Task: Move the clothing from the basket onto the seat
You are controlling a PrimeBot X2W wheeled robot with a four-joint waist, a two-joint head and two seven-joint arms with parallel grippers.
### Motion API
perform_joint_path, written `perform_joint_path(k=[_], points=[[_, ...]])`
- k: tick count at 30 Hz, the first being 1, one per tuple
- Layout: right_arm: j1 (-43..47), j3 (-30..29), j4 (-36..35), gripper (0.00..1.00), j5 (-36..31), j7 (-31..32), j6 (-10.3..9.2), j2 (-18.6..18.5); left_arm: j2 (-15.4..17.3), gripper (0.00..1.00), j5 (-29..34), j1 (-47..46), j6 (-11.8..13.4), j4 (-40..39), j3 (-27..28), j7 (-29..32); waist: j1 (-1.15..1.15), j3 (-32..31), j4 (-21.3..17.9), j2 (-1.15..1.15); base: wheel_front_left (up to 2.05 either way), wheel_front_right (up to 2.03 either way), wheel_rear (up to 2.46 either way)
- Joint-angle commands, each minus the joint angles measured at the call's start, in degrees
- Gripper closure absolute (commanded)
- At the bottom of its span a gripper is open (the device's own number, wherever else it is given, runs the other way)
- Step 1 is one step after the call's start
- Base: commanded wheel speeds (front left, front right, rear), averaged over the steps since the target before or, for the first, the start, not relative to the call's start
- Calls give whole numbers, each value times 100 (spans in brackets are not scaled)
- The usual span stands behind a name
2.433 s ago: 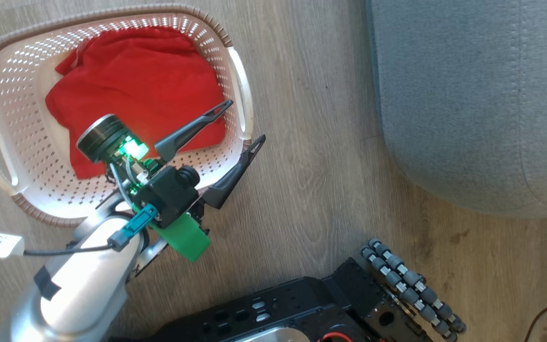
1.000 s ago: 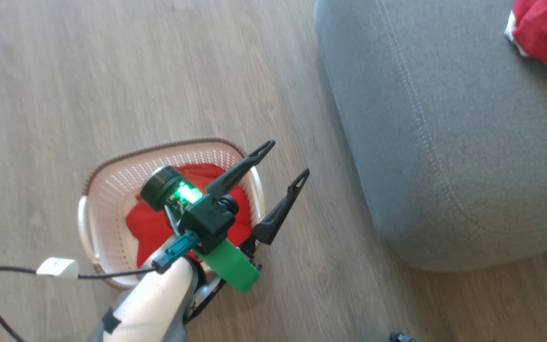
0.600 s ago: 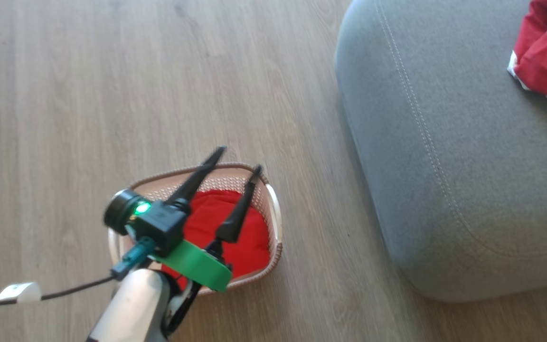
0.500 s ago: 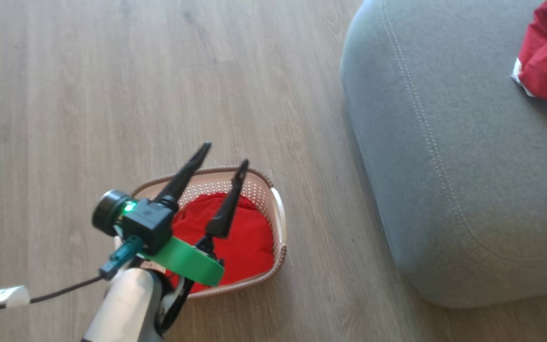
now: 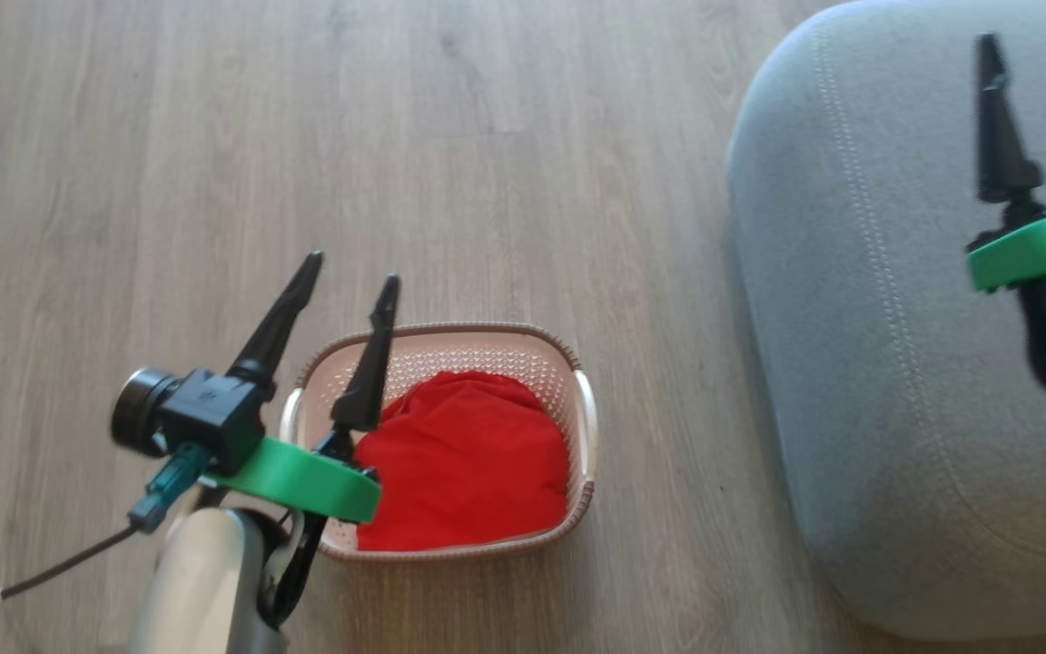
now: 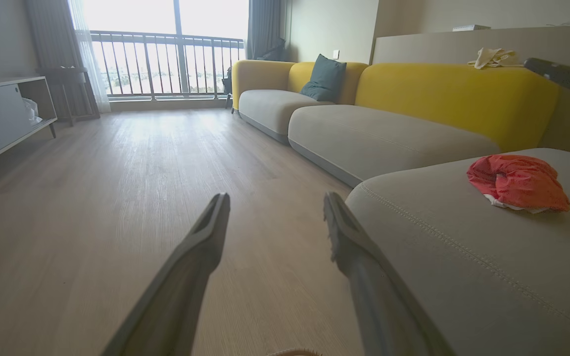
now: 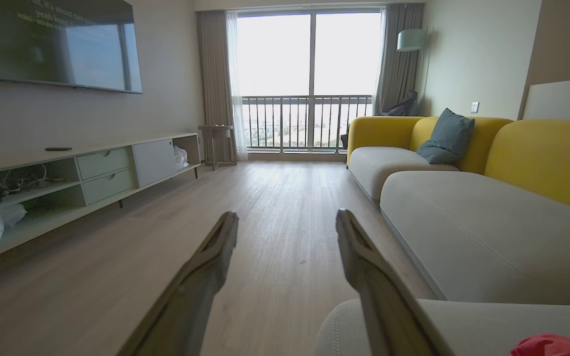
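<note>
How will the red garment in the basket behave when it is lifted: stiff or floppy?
Probably floppy: the red garment lies crumpled in the basket, so it should drape and hang. Likely light, since it looks like thin fabric. The other garment, slumped on the seat, suggests it will not roll.

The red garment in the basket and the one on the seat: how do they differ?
The basket garment lies fairly flat, all red; the seat garment is bunched into a mound with white trim showing. The first is walled in by the basket; the second lies open on the seat. Both are bright red fabric.
</note>
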Motion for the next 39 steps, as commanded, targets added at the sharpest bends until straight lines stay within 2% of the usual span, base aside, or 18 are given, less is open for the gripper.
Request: perform_joint_path(k=[1,6,11,19,26,39], points=[[118,145,-328,0,0,-50,-1,-46,3,0,51,-16,24,-190,268,-29,1,19,63,0,0,0,0],[719,394,-1017,0,-38,-51,-1,134,-1,0,-46,8,285,-105,297,-29,1,39,232,0,0,0,0],[1316,571,-1309,0,-121,-51,-1,395,-2,0,3,40,534,11,291,-29,1,27,346,0,0,0,0],[2162,362,-1425,0,-320,-51,-1,1236,-2,0,-104,179,852,189,331,-29,1,-11,358,0,0,0,0],[2409,76,-1427,0,-705,-51,-1,1552,-2,0,-154,244,948,286,341,-29,1,18,317,0,0,0,0],[2435,-9,-1495,0,-1003,-51,-1,1638,-3,0,-201,289,1005,336,383,-29,1,53,303,0,0,0,0]])
